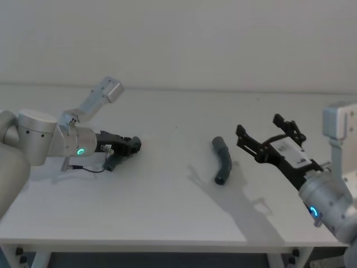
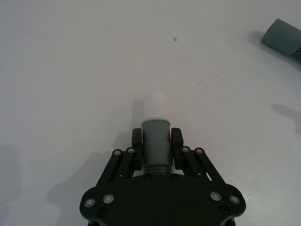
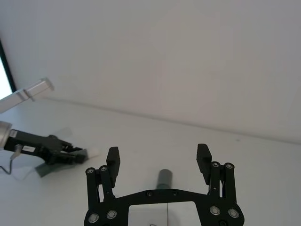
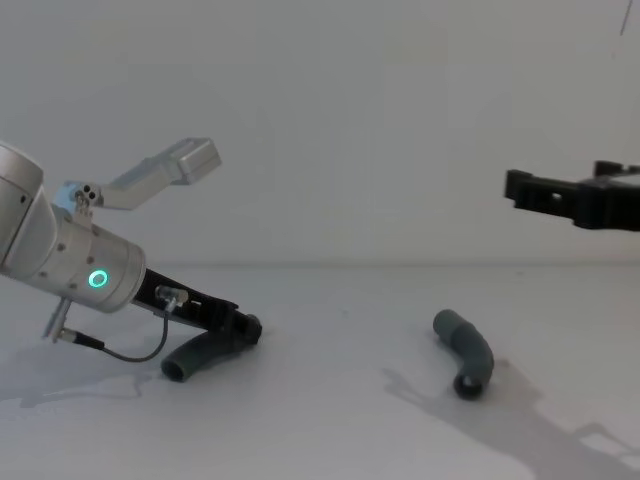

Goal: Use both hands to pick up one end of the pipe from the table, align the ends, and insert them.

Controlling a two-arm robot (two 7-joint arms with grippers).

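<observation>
The loose pipe piece (image 1: 222, 161) lay bent on the tabletop (image 1: 167, 212). The right claw (image 1: 258, 125) hung just to its right and above it, released, its jaws spread wide and holding nothing. Well to the left of that piece, the left claw (image 1: 131, 145) was clenched on the smooth cuff (image 2: 156, 146) of the second piece (image 4: 200, 355), whose far end seemed to rest on the tabletop, though shadow made the contact hard to judge.
</observation>
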